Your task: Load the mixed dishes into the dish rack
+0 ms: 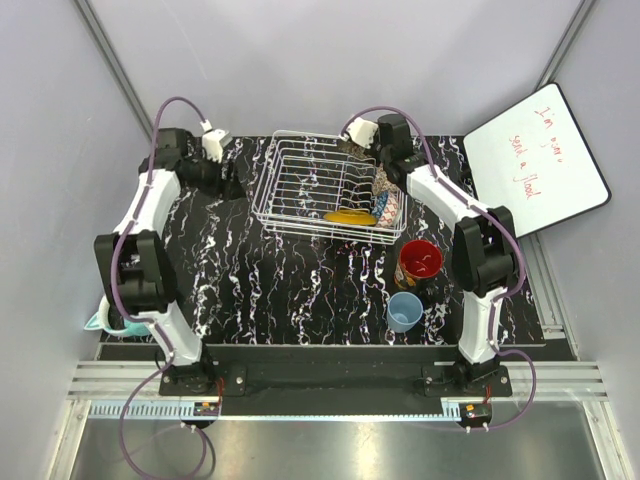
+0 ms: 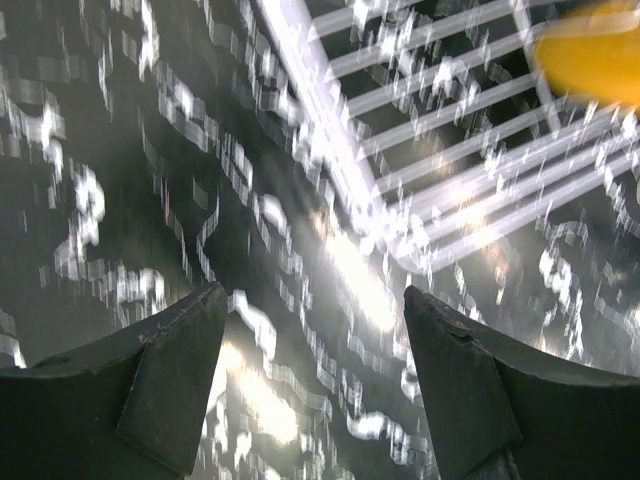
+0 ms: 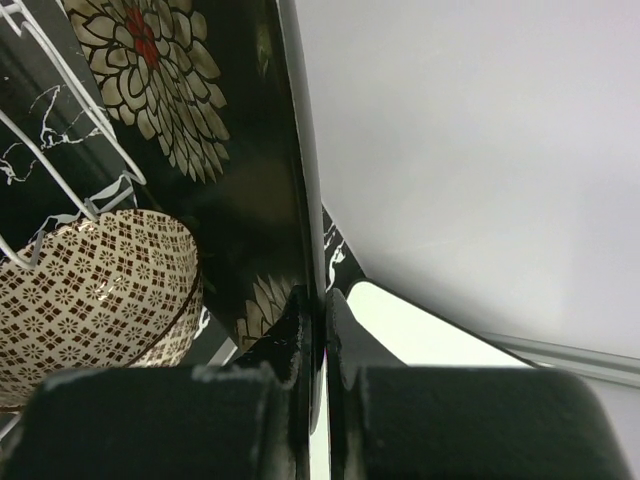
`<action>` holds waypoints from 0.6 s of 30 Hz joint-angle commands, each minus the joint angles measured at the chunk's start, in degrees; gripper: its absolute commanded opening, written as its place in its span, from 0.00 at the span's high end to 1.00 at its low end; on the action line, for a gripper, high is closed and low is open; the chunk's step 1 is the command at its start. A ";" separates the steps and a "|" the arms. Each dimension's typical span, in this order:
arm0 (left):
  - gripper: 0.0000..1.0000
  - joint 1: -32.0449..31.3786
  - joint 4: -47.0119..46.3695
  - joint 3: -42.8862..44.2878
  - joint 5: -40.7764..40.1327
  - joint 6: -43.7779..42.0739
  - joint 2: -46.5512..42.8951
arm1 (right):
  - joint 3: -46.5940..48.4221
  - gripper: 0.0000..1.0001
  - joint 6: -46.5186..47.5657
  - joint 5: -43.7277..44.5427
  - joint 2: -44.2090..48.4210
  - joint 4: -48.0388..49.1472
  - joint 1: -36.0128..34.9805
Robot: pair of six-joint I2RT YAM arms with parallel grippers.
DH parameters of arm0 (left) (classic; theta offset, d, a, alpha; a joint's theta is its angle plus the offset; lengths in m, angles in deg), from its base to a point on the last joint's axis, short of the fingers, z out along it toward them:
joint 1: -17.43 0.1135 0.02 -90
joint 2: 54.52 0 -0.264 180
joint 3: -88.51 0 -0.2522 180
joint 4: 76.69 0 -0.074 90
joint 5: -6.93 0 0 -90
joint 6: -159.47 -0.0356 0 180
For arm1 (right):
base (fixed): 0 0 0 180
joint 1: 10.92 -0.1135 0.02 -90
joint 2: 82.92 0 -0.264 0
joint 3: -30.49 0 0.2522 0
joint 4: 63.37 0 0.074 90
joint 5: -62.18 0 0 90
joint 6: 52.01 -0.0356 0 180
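Note:
The white wire dish rack stands at the back middle of the table. A yellow-orange plate and a blue patterned bowl sit in its near right part. My right gripper is at the rack's right end, shut on the rim of the dark flower-patterned plate, which it holds on edge. A cream bowl with a brown pattern lies beside the plate. My left gripper is open and empty by the rack's left side. The red mug and light-blue cup stand on the table.
A white board with red writing leans at the back right. Teal headphones lie at the table's left edge. The left wrist view is blurred and shows rack wires and part of the yellow plate.

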 commanded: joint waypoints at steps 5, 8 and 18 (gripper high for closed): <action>0.24 -4.86 -6.70 11.39 -4.63 7.72 10.77 | 0.11 0.99 -0.86 -6.03 -0.22 8.33 -0.48; 0.25 -5.38 -6.79 13.16 -6.91 7.82 14.20 | -0.16 0.91 -0.60 -7.70 -1.10 7.89 -1.09; 0.25 -5.91 -7.84 14.04 -9.55 6.23 18.07 | -1.47 0.65 -2.35 -7.09 -4.27 8.15 -3.73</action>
